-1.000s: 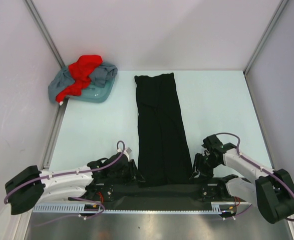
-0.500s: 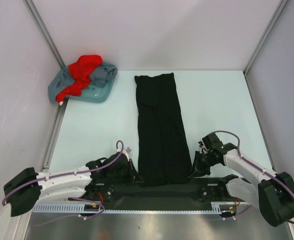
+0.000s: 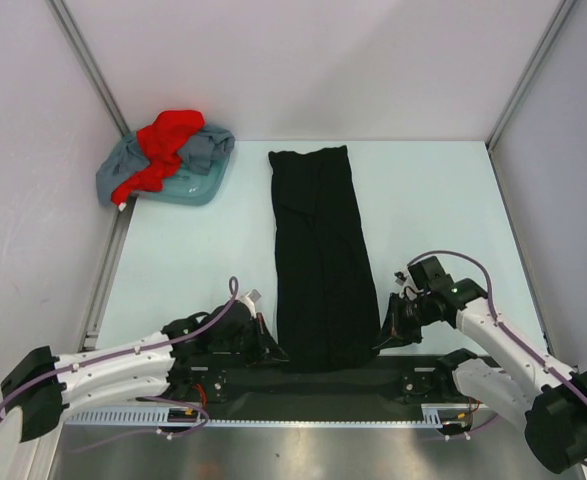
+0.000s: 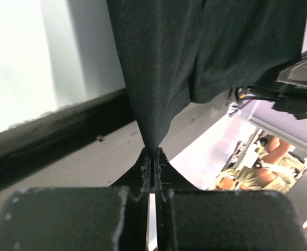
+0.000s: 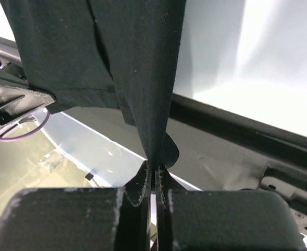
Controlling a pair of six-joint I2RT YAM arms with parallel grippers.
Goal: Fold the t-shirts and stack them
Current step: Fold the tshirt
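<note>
A black t-shirt (image 3: 320, 255) lies folded into a long narrow strip down the middle of the table. My left gripper (image 3: 271, 350) is shut on its near left corner, and the cloth (image 4: 158, 78) rises out of the pinched jaws of that gripper (image 4: 152, 152). My right gripper (image 3: 383, 336) is shut on the near right corner, where the black cloth (image 5: 143, 68) hangs from the closed right gripper (image 5: 154, 163). The near hem is lifted a little off the table. A red t-shirt (image 3: 163, 145) lies crumpled on a grey-blue t-shirt (image 3: 201, 155) at the far left.
The red and grey-blue shirts rest on a teal tray (image 3: 195, 190) against the left wall. A black strip (image 3: 323, 385) with the arm bases runs along the near table edge. Side walls and metal rails (image 3: 108, 270) bound the table.
Both grippers have closed on the near corners of the black shirt. Both arms have pulled slightly up and away, raising the near hem.
</note>
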